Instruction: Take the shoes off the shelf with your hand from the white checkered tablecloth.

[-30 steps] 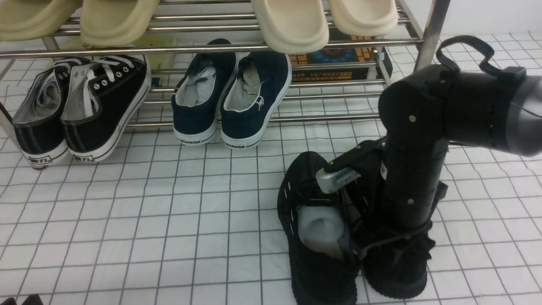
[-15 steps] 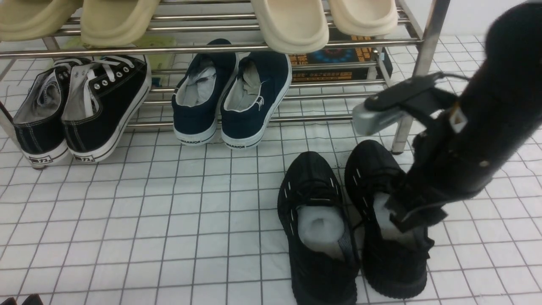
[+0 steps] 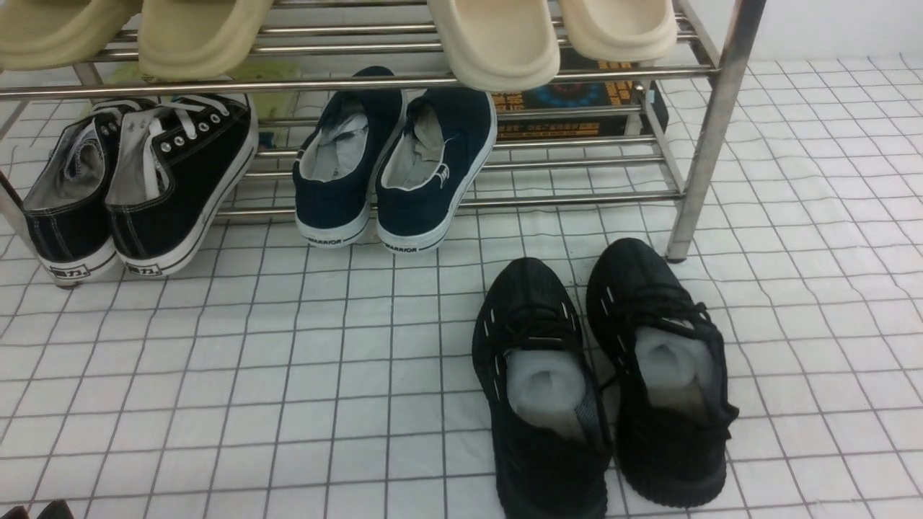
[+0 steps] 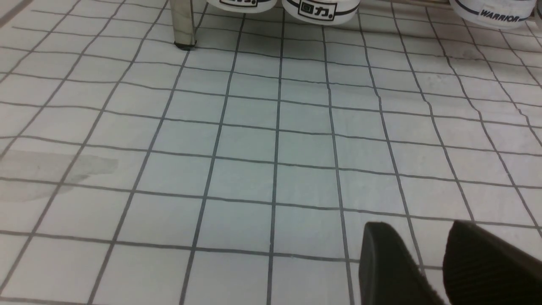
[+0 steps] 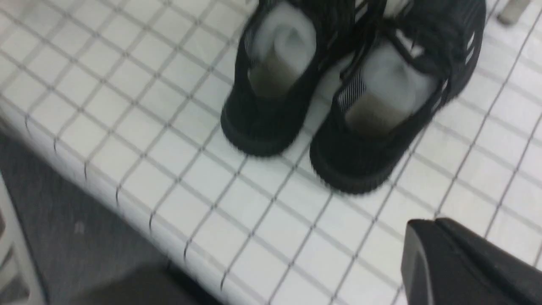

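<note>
The all-black knit sneakers (image 3: 537, 317) stand side by side on the white checkered tablecloth (image 3: 288, 360), in front of the right end of the steel shelf (image 3: 710, 130), with white paper stuffing showing. They also show in the right wrist view (image 5: 351, 161). My right gripper (image 5: 423, 224) is shut and empty, held above the cloth short of the heels; it is out of the front view. My left gripper (image 4: 417, 226) is open and empty, low over bare cloth; its tips show at the front view's lower left corner (image 3: 32, 512).
On the lower tier sit a black canvas white-laced pair (image 3: 137, 180) and a navy WARRIOR pair (image 3: 389, 173). Beige slippers (image 3: 497, 43) lie on the upper tier, a dark box (image 3: 577, 108) behind. The cloth's edge (image 5: 84, 178) drops to grey floor close behind the sneakers' heels.
My right arm has let go of the right sneaker, risen and drawn back out of the front view. Both sneakers stay put on the cloth.
</note>
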Motion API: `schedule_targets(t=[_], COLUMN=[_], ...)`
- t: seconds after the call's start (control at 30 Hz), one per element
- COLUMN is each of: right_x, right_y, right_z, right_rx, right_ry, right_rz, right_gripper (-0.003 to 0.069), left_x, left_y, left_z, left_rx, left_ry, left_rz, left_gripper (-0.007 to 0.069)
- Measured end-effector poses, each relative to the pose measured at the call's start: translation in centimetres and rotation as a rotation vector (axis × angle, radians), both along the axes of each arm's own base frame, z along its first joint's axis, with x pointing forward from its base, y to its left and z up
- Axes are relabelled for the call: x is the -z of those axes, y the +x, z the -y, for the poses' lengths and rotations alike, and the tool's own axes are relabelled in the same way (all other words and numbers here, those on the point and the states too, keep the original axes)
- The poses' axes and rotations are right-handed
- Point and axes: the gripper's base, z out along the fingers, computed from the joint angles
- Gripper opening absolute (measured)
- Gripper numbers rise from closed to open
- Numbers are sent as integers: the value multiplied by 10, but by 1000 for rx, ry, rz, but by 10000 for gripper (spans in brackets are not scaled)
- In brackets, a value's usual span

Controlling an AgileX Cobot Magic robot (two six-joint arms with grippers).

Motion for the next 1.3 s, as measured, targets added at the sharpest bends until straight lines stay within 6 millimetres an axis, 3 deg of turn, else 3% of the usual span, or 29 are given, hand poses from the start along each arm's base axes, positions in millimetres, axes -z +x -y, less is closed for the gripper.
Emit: schedule_targets(t=[0.07, 0.1, 0.27, 0.5, 1.1, 1.2, 1.3], right_x=[11, 32, 67, 69, 71, 82, 108], right_y=[-3, -5, 0, 4, 3, 3, 3], right_z=[2, 4, 2, 1, 2, 8, 20], right_rx=[10, 20, 54, 73, 71, 122, 235], right_ry=[84, 167, 301, 362, 349, 319, 242], right_rz=[96, 171, 281, 359, 363, 380, 392], right_gripper=[-16, -16, -16, -12, -6, -6, -2], left_x=[0, 0, 0, 0, 0, 0, 0], left_y=[0, 0, 0, 0, 0, 0, 0], left_z=[0, 0, 0, 0, 0, 0, 0], left_rx=[0, 0, 0, 0, 0, 0, 0], left_ry=[0, 0, 0, 0, 0, 0, 0], left_rz=[0, 0, 0, 0, 0, 0, 0], left_gripper=[239, 239, 239, 239, 239, 239, 239])
